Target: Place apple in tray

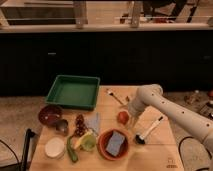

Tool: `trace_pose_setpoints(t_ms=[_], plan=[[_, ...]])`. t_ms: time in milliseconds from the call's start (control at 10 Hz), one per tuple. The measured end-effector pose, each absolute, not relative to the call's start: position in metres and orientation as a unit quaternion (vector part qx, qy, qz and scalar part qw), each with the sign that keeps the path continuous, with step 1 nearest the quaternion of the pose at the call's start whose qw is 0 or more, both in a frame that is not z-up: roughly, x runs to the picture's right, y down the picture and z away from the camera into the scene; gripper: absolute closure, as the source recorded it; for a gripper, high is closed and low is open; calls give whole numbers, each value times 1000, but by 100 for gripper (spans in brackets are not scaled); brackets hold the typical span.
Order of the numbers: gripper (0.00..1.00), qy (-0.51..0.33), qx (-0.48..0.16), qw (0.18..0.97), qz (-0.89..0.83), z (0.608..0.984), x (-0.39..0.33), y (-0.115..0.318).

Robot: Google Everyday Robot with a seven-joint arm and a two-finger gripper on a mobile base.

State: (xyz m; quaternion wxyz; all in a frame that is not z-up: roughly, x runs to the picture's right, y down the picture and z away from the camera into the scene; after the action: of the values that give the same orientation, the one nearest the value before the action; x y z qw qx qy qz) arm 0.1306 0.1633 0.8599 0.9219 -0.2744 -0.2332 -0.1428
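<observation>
Apple [123,117] on tbl [159,153], end effector [131,121] just beside.

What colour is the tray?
Green tray, clearest in the camera view; the gripper is by the apple.

The end effector [131,119] hangs just beside the apple [122,117].

Orange bowl [114,144], dark red bowl [50,114], grapes [80,125], brush [152,127] on wooden table [156,154]
</observation>
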Motion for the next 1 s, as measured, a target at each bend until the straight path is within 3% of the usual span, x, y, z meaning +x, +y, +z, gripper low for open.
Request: trace_pose_setpoints(t_ms=[600, 700, 1000], plan=[[24, -243, -285, 917, -139, 867, 126, 168], [30, -244, -285, 917, -138, 867, 125, 168], [63, -247, -284, 917, -136, 869, 123, 170]])
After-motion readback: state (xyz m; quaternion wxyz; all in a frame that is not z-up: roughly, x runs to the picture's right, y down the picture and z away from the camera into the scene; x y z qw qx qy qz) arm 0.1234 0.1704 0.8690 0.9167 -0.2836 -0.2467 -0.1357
